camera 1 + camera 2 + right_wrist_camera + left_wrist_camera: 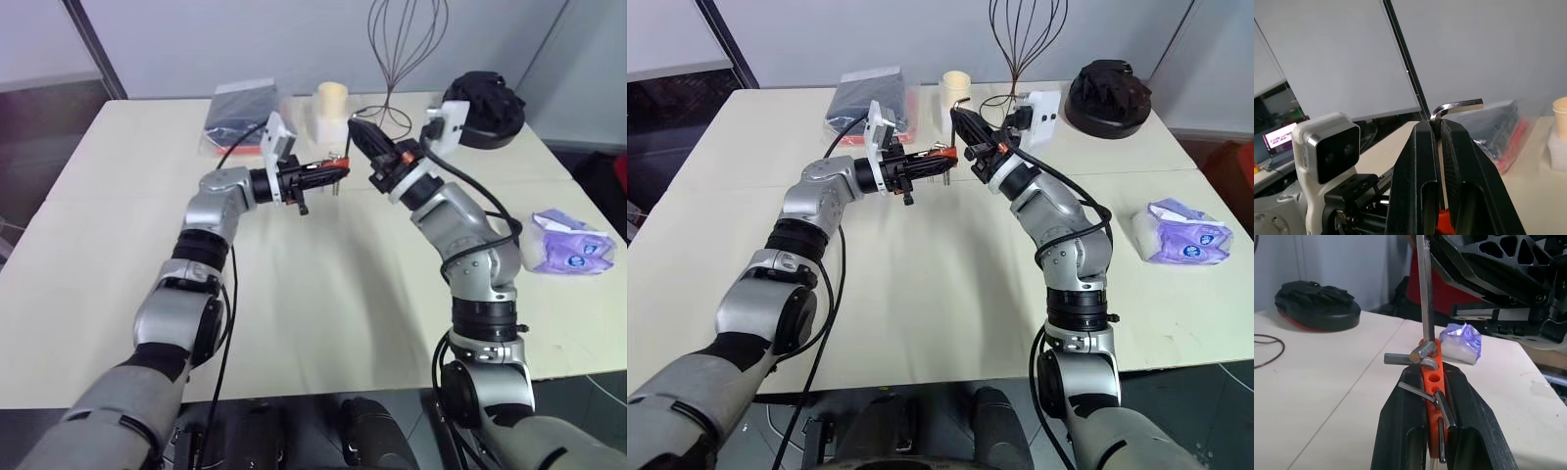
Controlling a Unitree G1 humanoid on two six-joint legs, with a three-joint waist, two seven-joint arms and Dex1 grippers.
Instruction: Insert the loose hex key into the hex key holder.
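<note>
Jaws clamped around loose hex key

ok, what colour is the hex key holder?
Red-orange; the hex key holder shows best in the left wrist view.

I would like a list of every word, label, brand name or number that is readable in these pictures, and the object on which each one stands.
No text can be read anywhere.
Purple packet: a round dark blue label with print, too small to read.
Laptop screen: lit, content too blurred to read.
Clear bag with dark contents: no legible print.
Holder, hex key, cup: no markings visible.
</note>
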